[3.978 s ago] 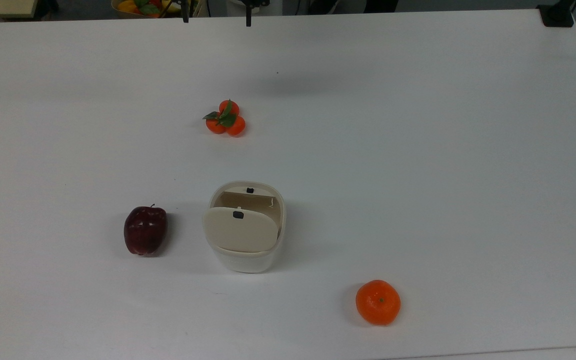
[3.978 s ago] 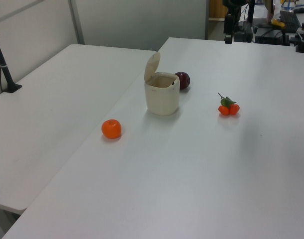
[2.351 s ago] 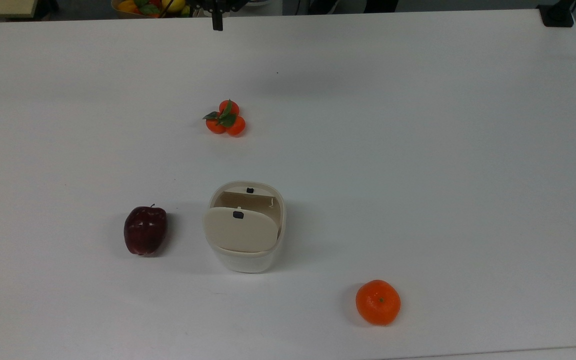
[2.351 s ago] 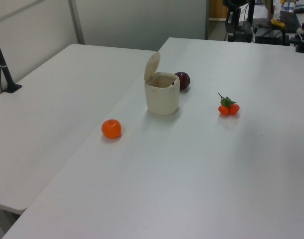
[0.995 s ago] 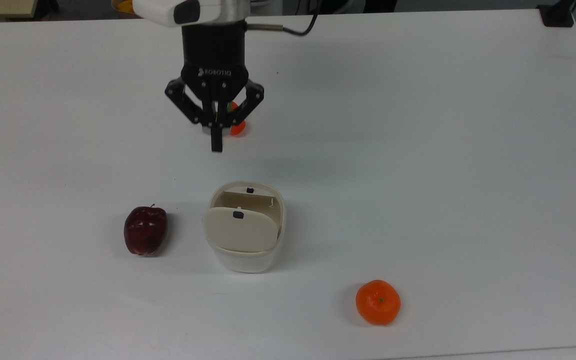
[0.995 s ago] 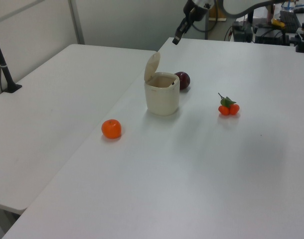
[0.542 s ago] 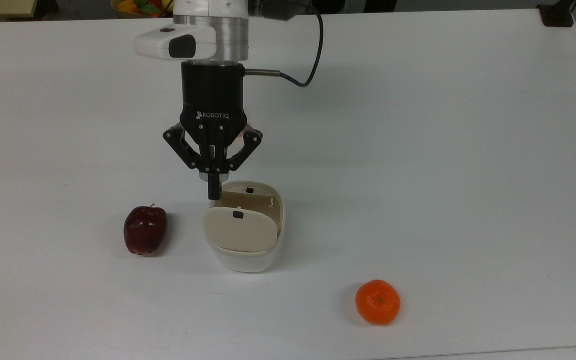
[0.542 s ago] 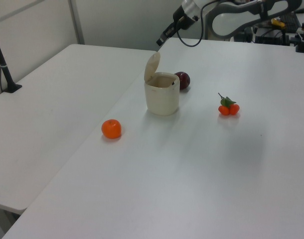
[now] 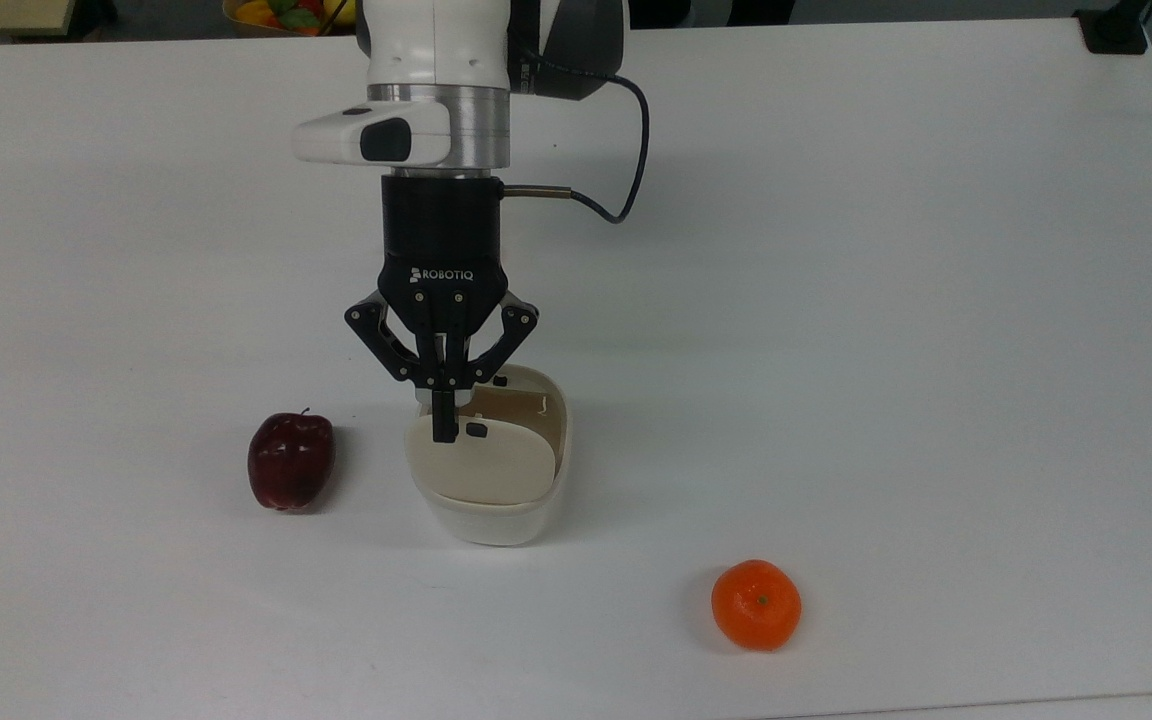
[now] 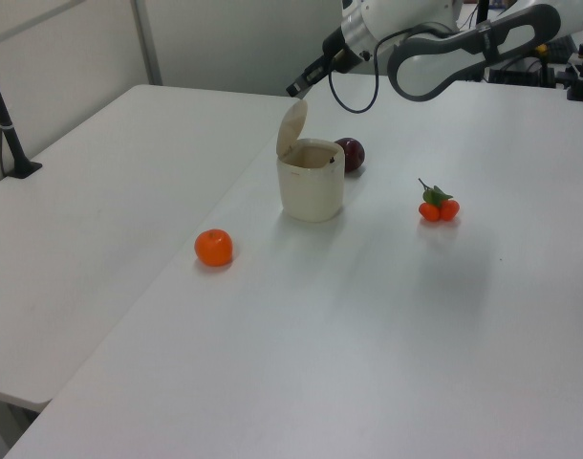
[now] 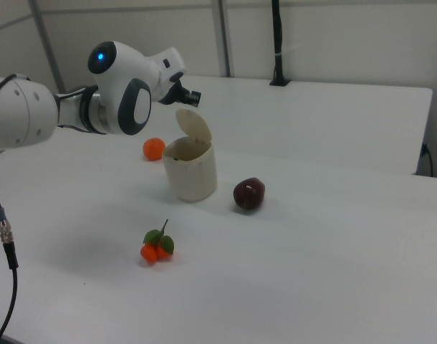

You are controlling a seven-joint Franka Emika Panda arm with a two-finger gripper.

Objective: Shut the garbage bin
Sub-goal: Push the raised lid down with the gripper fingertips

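Garbage bin (image 9: 489,505) sits near the middle of the white table (image 9: 886,300), and we see its beige lid (image 9: 484,462) standing raised on its hinge, so the bin is open; in the left view the lid (image 10: 291,127) tilts up toward the left view's right, in the right view (image 11: 195,127) toward the right view's left. We find the gripper (image 9: 444,428) hanging above the bin with the jaws pressed together and holding nothing; in the top view the fingertips overlap the lid's upper edge beside its small black button (image 9: 477,430), but we cannot tell from there whether they touch it. In the left view the gripper (image 10: 296,88) appears clear of the lid, above its top edge, and in the right view the gripper (image 11: 193,96) likewise sits just above the lid. The arm's body hides part of the bin's far rim in the top view, along with the cluster of small oranges (image 10: 439,207), which we see only in the side views (image 11: 157,247). A dark red apple (image 9: 290,461) lies just beside the bin on the top view's left, and a single orange (image 9: 756,604) lies well apart toward the top view's lower right. A bowl of fruit (image 9: 281,12) is cut off at the top view's upper edge.
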